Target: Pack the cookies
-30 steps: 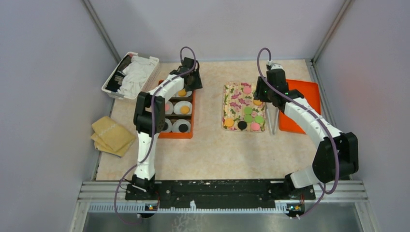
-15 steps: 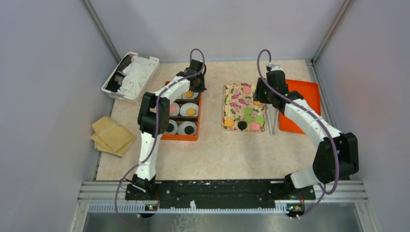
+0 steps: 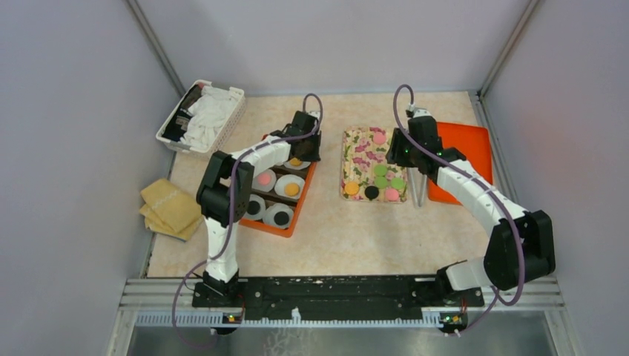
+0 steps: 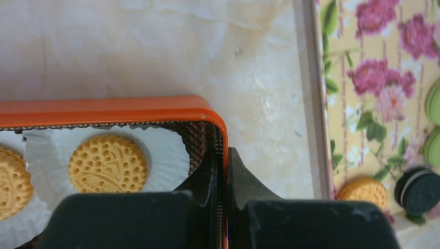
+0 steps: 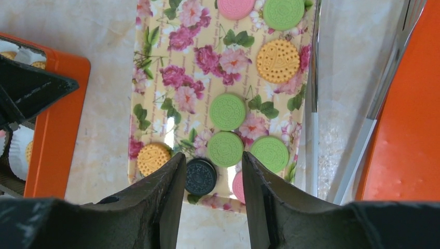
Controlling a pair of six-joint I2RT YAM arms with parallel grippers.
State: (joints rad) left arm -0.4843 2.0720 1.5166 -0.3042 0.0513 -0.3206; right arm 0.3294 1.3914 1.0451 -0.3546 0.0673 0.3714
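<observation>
Orange box wall pinched by left fingers, right fingers spread over green cookies.

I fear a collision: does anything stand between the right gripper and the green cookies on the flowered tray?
Nothing visible does. The open right gripper hangs over the flat round green cookies on the rectangular flowered tray, with only air between.

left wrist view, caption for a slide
Left gripper pinching the corner wall of the orange box, an orange cookie in a paper cup inside.
</observation>
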